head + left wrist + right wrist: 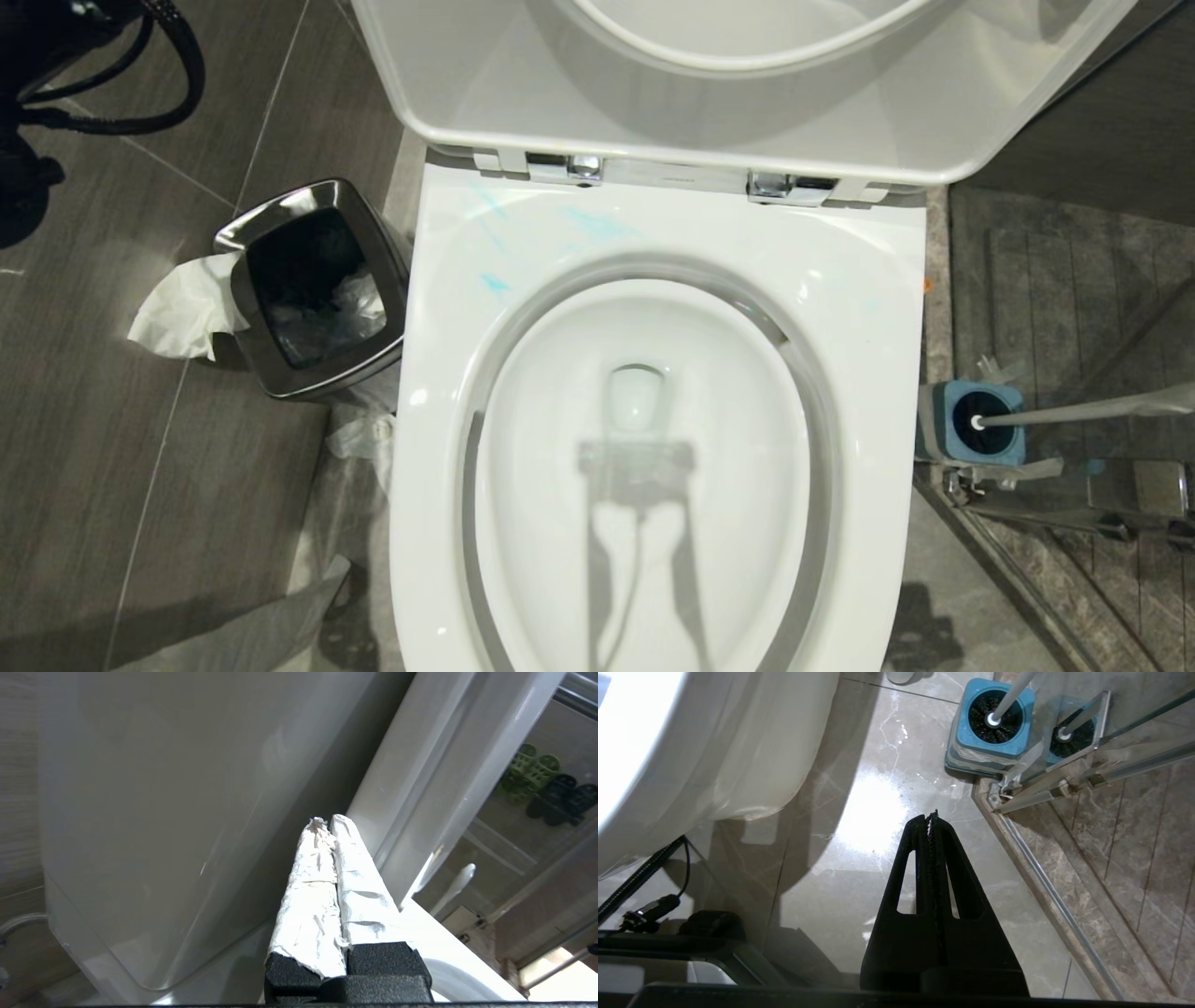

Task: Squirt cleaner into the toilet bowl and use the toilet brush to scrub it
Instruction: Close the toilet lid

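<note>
Presently only part of the left arm shows in the head view. The left gripper [327, 823] appears only in its wrist view: fingers [310, 891] wrapped in white paper, pressed flat together, nothing between them. Just beyond the fingertips lies a broad, glossy white surface of the toilet, seat or lid, which cannot be told apart; contact with it cannot be judged. Past the left gripper, to one side and well apart, the rounded white tip of the toilet brush [460, 882] handle stands up in front of a pane.

The right gripper [931, 819] hangs over the pale stone floor [873, 812], black fingers closed on each other, empty. Ahead of its tips and apart from them sits the blue-and-grey holder [990, 749], with the toilet brush [994, 718] head down in it, handle rising out of frame. To one side of the right gripper the white outer wall of the toilet bowl [714, 756] curves down to the floor. On the other side a metal rail [1045, 891] runs beside darker tiles.

Head view: toilet bowl [644, 523] open, the lid [747, 84] raised. Pale blue smears on the rim [588, 224] near the hinges. Toilet brush [1074, 411] in its holder, on the floor right of the bowl. A steel bin [313, 289] stands left of the bowl, with white tissue [187, 308] draped over its edge. The cleaner is not seen in any view.
</note>
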Controlling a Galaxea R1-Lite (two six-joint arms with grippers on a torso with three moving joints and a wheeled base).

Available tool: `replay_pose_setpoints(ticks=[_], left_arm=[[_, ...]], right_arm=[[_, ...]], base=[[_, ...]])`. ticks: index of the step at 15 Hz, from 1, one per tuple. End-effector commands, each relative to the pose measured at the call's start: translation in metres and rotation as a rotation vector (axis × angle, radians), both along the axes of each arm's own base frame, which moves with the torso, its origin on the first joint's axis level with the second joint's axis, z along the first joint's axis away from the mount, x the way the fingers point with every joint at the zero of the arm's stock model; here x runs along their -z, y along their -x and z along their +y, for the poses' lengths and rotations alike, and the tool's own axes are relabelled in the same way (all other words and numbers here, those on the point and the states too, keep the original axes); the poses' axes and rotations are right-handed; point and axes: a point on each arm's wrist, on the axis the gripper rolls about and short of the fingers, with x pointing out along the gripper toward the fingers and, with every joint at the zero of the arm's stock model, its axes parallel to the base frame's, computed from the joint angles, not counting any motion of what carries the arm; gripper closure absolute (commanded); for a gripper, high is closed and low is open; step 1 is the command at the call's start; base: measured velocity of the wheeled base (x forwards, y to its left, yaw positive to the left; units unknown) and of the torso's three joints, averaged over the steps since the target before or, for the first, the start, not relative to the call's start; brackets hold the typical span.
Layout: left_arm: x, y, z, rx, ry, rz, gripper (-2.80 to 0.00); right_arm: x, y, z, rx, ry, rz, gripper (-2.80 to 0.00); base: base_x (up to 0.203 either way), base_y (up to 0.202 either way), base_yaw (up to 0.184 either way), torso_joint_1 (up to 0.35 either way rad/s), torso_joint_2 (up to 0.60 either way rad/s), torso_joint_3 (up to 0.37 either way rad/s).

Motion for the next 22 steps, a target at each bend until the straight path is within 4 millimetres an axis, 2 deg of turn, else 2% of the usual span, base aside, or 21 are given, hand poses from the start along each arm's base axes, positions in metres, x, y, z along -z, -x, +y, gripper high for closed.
replay_pose_setpoints(ticks=[1, 5, 10, 13, 19, 22], left_arm=[[0.0, 0.003, -0.001, 0.041, -0.039, -0.002, 0.0], [0.004, 0.016, 0.001, 0.164, -0.077, 0.018, 0.0], [0.012, 0.047, 0.005, 0.335, -0.077, 0.147, 0.0], [0.019, 0.059, 0.007, 0.352, -0.073, 0.221, 0.0], [0.019, 0.058, 0.011, 0.33, -0.057, 0.223, 0.0], [0.015, 0.071, 0.018, 0.322, -0.063, 0.246, 0.0]], right_arm=[[0.0, 0.0, 0.0, 0.001, 0.0, 0.001, 0.0], [0.0, 0.0, 0.0, 0.001, 0.0, 0.001, 0.0], [0.0, 0.0, 0.0, -0.001, 0.0, 0.001, 0.0], [0.0, 0.0, 0.0, -0.001, 0.0, 0.001, 0.0], [0.0, 0.0, 0.0, -0.001, 0.0, 0.001, 0.0], [0.0, 0.0, 0.0, -0.001, 0.0, 0.001, 0.0]], base=[[0.0, 0.0, 0.0, 0.0, 0.0, 0.0], [0.0, 0.0, 0.0, 0.0, 0.0, 0.0], [0.0, 0.0, 0.0, 0.0, 0.0, 0.0], [0.0, 0.0, 0.0, 0.0, 0.0, 0.0], [0.0, 0.0, 0.0, 0.0, 0.0, 0.0], [0.0, 0.0, 0.0, 0.0, 0.0, 0.0]])
